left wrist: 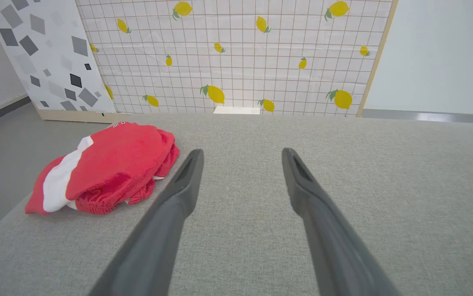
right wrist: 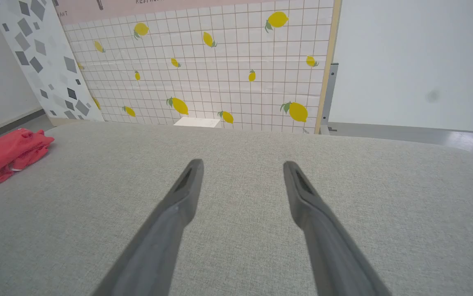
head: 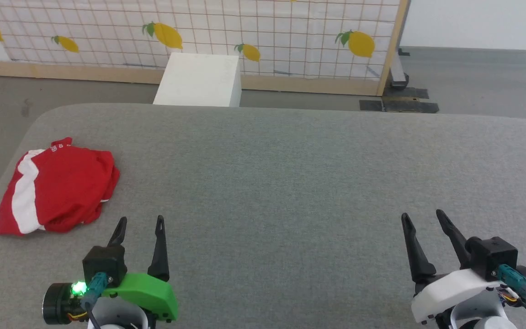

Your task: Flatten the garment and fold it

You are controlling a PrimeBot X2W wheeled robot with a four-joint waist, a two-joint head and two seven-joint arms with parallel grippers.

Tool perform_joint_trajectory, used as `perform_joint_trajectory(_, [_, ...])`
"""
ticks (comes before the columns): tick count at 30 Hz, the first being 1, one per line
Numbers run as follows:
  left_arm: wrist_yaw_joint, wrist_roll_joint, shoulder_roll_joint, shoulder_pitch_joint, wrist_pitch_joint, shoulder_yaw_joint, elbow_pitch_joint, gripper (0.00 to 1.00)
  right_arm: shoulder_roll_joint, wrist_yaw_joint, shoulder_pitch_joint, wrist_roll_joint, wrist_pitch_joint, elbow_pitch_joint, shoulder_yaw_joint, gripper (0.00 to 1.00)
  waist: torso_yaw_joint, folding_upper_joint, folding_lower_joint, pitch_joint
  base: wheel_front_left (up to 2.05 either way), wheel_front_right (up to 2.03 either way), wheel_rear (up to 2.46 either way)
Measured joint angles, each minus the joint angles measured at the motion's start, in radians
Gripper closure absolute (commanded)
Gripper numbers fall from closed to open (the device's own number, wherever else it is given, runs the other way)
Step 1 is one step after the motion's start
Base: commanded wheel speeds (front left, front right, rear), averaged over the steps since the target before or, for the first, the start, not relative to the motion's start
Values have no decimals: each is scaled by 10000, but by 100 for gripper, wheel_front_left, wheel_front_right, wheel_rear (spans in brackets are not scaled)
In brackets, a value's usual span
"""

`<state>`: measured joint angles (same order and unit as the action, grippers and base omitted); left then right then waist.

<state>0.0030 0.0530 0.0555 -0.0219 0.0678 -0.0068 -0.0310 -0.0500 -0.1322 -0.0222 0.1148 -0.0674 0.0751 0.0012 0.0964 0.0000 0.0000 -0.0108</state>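
We hold two grippers low over the table [head: 290, 183], and both stand wide with nothing between their fingers. That makes four dark fingers in all, two to each. The left gripper [head: 141, 219] has its jaws spread over bare grey cloth; so does the right gripper [head: 422, 214], well apart from it on the other side.

There is one garment: the shorts [head: 61, 187], red, in a rumpled heap ahead of the left gripper and off to its left. They lie near the tip of its left finger but do not touch it. One broad white stripe runs along the side of the heap farthest from that gripper, and some small print shows at the heap's far end, too small for us to read. From the right gripper the shorts are far off to the left, near the table's edge.

Ahead of the left gripper, beyond the table's far edge, stands one white box [head: 199, 80]. Behind it rise two panels — one screen [head: 267, 27] with a grid and yellow lemons, and to its left one board [left wrist: 47, 53] with grey diamonds.
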Motion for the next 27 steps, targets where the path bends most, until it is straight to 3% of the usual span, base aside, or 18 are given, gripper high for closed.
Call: perform_joint_trajectory(27, [69,364,0,-228,539,274,-205,0,2,0,-21,991,-558,663,180,0,1905,0,1,-101,0,0,0])
